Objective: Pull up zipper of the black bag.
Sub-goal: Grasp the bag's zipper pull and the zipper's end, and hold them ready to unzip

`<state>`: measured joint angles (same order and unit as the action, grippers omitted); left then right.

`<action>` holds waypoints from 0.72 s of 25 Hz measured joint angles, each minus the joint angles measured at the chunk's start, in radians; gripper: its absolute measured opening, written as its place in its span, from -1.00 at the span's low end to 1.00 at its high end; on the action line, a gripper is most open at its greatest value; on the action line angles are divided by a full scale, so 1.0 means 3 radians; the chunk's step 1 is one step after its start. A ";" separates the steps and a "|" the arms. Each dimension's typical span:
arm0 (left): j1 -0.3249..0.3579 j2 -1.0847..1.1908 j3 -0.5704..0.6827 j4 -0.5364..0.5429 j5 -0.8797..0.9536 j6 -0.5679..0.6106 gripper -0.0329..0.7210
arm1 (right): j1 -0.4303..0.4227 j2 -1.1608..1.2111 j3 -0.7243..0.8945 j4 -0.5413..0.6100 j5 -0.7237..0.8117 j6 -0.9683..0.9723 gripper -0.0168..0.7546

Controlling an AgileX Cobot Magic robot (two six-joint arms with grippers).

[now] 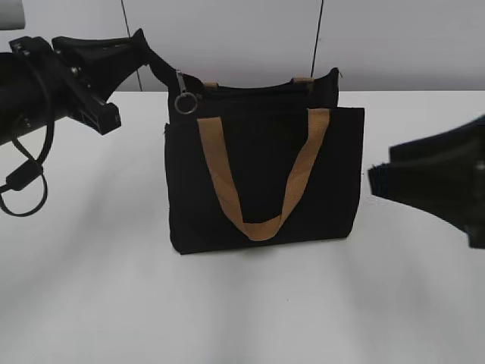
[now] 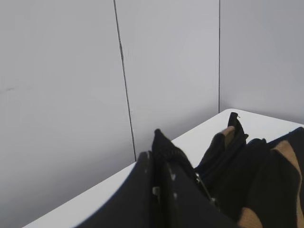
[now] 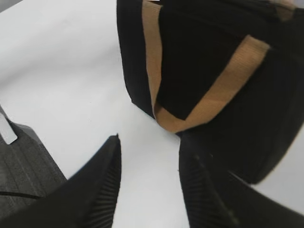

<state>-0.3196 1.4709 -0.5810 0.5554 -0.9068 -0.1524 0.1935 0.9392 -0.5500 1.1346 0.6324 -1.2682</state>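
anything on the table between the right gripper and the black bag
Nothing: in the exterior view only bare white table separates the right gripper from the black bag. The right wrist view shows its open fingers short of the bag.

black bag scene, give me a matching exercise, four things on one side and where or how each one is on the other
Things:
1. black bag
2. metal ring
3. left gripper
4. right gripper

Descriptions:
A. open, beside the bag's right side
B. standing upright on the white table
C. hanging at the bag's top left corner
D. pinching the bag's top left corner

Pairs: 1-B, 2-C, 3-D, 4-A
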 joint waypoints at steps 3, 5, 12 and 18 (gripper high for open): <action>-0.0002 0.0000 -0.0003 0.0000 0.0000 0.0000 -0.90 | 0.0173 0.0470 -0.0262 0.0372 -0.0044 -0.0515 -0.13; -0.0002 0.0000 -0.0003 0.0000 0.0000 -0.0002 -0.90 | 0.0299 0.0803 -0.0478 0.0500 -0.0113 -0.0740 -0.13; -0.0002 0.0000 -0.0003 0.0000 -0.0001 -0.0030 -0.90 | 0.0671 0.1737 -0.1288 0.0580 -0.0113 -0.0997 -0.13; -0.0002 0.0000 -0.0003 0.0000 -0.0022 -0.0039 -0.90 | 0.0878 0.2288 -0.1832 0.0580 -0.0113 -0.1049 -0.13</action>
<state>-0.3203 1.4709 -0.5818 0.5554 -0.9135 -0.1641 0.4569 1.6257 -1.0995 1.3086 0.5986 -1.5830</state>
